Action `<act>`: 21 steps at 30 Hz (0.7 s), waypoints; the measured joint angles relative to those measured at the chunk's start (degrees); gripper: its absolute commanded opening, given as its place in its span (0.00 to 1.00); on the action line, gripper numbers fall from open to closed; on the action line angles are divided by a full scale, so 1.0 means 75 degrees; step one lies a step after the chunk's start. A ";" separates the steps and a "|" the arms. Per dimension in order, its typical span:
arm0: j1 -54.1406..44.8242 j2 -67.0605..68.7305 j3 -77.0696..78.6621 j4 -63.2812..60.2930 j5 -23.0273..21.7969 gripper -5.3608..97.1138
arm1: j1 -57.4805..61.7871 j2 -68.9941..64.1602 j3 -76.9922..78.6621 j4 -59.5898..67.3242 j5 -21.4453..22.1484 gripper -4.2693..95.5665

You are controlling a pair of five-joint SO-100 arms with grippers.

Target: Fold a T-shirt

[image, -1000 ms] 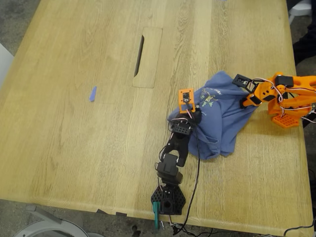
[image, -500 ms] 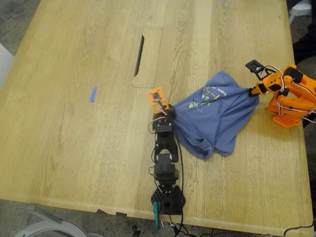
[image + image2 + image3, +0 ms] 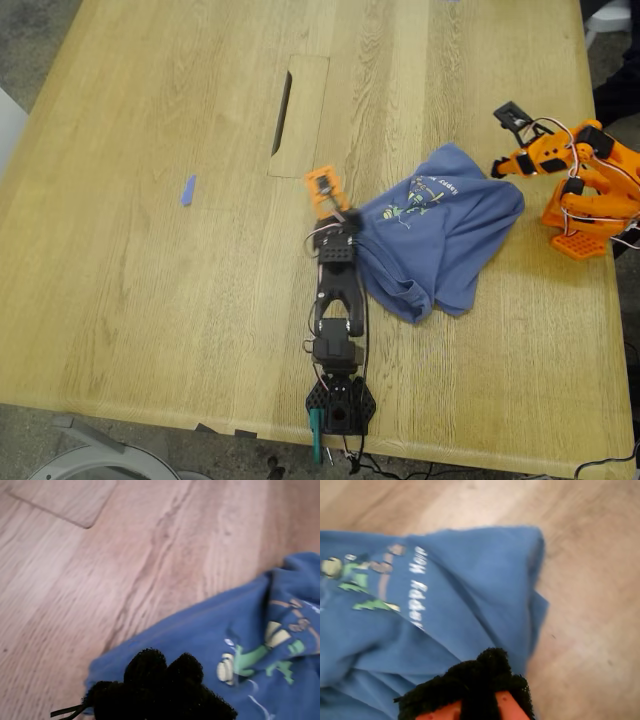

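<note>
Even, soft light; sharp overview, blurred wrist views

In the exterior view the wooden table (image 3: 150, 300) is lit evenly and brightly, with no glare and only small, weak shadows under the arms. Both wrist views are softer and have a warm pink tint; the T-shirt (image 3: 445, 605) print is smeared, and the dark padded fingertips (image 3: 160, 685) near the lens are out of focus.
</note>
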 measured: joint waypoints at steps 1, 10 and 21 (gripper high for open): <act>0.0223 0.0000 -0.0152 0.0105 0.0012 0.05 | -0.0164 -0.0293 -0.0082 -0.0270 -0.0023 0.04; 0.2332 -0.0270 -0.0738 0.0164 0.0035 0.05 | -0.1512 -0.3094 -0.0727 -0.2602 -0.0129 0.04; 0.2578 -0.1781 -0.0738 -0.1418 -0.0012 0.05 | -0.1980 -0.4395 0.0012 -0.4512 -0.0047 0.04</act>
